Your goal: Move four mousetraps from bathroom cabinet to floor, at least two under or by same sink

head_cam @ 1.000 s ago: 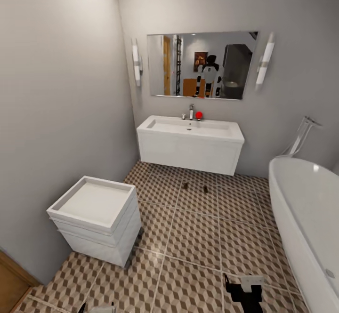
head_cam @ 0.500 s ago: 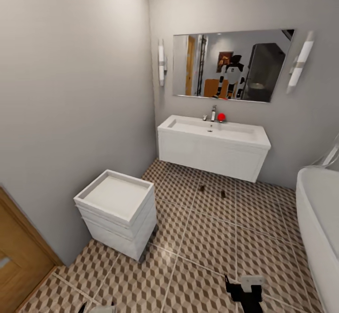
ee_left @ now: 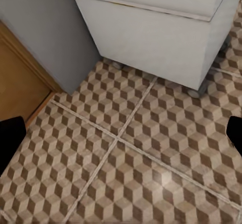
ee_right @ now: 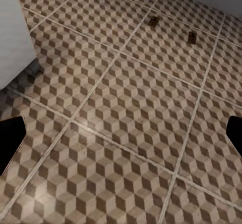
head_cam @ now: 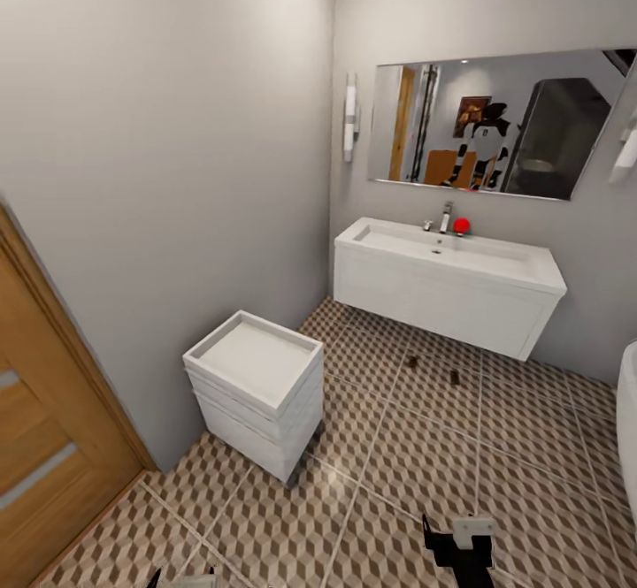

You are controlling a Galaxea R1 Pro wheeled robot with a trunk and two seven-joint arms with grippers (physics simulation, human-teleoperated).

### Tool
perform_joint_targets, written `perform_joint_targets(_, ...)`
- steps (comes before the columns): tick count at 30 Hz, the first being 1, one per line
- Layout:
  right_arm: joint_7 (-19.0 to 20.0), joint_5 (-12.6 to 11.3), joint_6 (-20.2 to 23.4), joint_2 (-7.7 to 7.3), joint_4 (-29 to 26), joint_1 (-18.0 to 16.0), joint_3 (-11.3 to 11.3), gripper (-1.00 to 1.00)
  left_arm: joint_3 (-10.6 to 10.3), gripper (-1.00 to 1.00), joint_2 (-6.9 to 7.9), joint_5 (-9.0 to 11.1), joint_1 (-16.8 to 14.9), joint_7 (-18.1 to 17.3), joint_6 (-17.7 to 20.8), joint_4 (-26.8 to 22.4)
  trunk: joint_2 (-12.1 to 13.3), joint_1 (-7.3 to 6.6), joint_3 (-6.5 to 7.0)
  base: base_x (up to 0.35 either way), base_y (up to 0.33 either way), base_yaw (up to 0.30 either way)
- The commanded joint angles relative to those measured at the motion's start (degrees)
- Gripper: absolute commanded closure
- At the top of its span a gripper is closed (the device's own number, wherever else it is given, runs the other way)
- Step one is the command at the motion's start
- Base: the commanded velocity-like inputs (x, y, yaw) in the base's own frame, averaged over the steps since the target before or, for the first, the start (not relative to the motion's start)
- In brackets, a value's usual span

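Mousetraps, two tiny brown wooden boards (head_cam: 411,361) (head_cam: 455,377), lie on your cube-patterned tiled bathroom floor (head_cam: 416,473) just before the far white wall-hung sink (head_cam: 447,280). Both grippers (ee_left: 121,133) (ee_right: 121,133) hover low over tiles, jaws spread, empty.

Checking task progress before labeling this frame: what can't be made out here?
- Two mousetraps on the bathroom floor before the bathroom sink: too small in head and right wrist views to see detail.
- Orange-brown wood: cut off by the head view's left edge; a door, only partly in view.
- Right gripper: cut by the bottom edge in the head view; its wrist view shows the fingertips wide apart.
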Motion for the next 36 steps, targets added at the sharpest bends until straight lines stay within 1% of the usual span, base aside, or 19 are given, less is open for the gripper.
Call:
perform_joint_targets(1,-0.35,-0.17,-0.05,-0.02,-0.05,-0.01,0.5,-1.0,-0.5,-1.0,-0.06,0.58,-0.12,-0.01,-0.34,0.26,-0.09,0.02,-0.1,0.0,0.0,0.291)
perform_joint_targets(23,-0.35,-0.17,-0.05,0.05,-0.05,-0.01,0.5,-1.0,-0.5,-1.0,-0.06,0.58,-0.12,-0.01,-0.34,0.26,-0.09,0.02,-0.1,0.0,0.0,0.29)
perform_joint_targets(36,-0.42,-0.17,-0.05,0.37,-0.05,-0.01,0.5,-1.0,-0.5,-1.0,-0.06,0.58,-0.12,-0.01,-0.34,0.26,-0.09,0.02,-0.1,0.0,0.0,0.291)
